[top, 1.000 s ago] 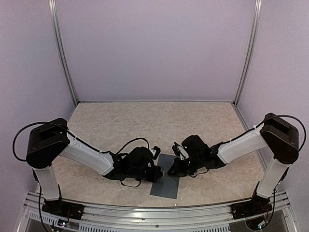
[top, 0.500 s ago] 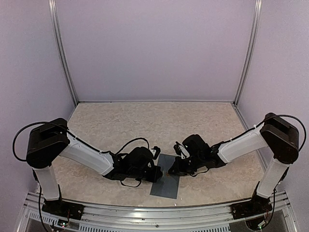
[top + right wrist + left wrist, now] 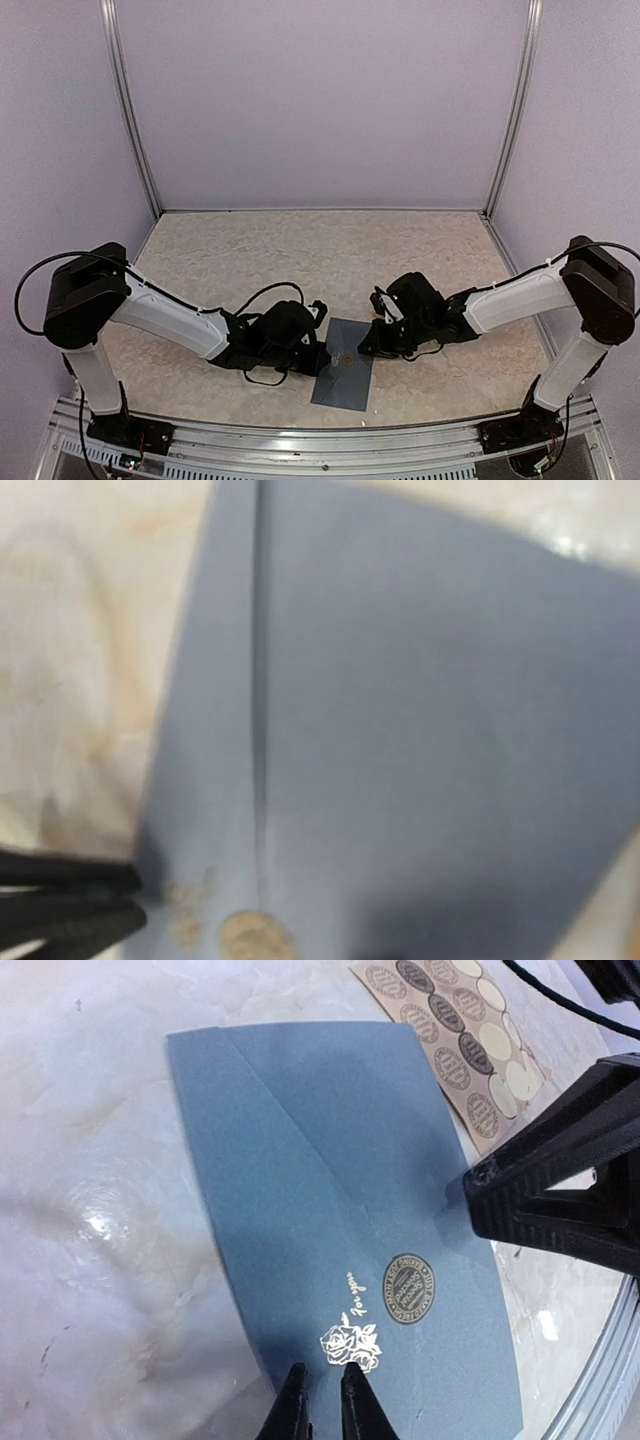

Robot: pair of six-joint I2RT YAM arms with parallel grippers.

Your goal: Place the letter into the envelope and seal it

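Observation:
The slate-blue envelope (image 3: 340, 1190) lies flat on the table, flap folded down; it also shows in the top view (image 3: 343, 378) and, blurred, in the right wrist view (image 3: 420, 710). A round dark sticker (image 3: 408, 1288) sits on the flap's tip, beside a gold rose print (image 3: 352, 1348). My left gripper (image 3: 320, 1400) is just opening, its tips resting on the envelope's near edge by the rose. My right gripper (image 3: 475, 1195) is at the envelope's right edge, low over the table; its jaws are not clear. No letter shows.
A tan sheet of round stickers (image 3: 450, 1030) lies just beyond the envelope's far right corner. A black cable (image 3: 570, 1000) runs past it. The metal rail (image 3: 320, 440) borders the table's near edge close to the envelope.
My right gripper has drawn back a little to the right, to the envelope's edge. My left gripper has stayed at the envelope's left edge.

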